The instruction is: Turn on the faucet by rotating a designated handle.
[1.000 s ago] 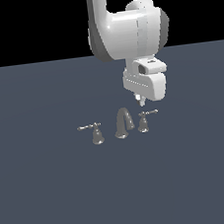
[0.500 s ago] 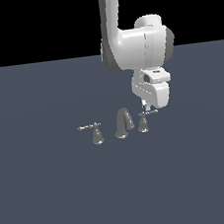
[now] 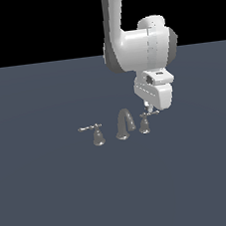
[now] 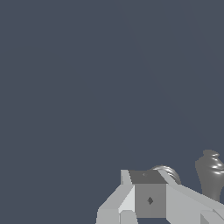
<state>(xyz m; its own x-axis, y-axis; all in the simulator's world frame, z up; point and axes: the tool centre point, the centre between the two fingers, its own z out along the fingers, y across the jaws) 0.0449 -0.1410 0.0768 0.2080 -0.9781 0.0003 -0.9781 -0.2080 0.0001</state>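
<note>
The faucet stands on the dark floor in the exterior view: an arched spout (image 3: 125, 124) with two lever handles beside it. The handle (image 3: 145, 123), at the exterior view's right of the spout, has a thin lever pointing right and slightly up. The twin handle (image 3: 96, 135) has its lever pointing left. My gripper (image 3: 147, 106) hangs just above the right handle's lever, close to it; contact cannot be made out. In the wrist view the fingers (image 4: 150, 200) sit together with no gap, holding nothing, with the spout's arch (image 4: 168, 172) just behind them and a handle (image 4: 210, 176) beside.
The flat dark grey floor (image 3: 54, 192) spreads all around the faucet. The white arm (image 3: 142, 51) reaches down from above, over the right handle. Nothing else shows.
The arm has swung toward the exterior view's right and come down. The gripper tip has dropped closer to the right handle's lever. The faucet parts have not moved.
</note>
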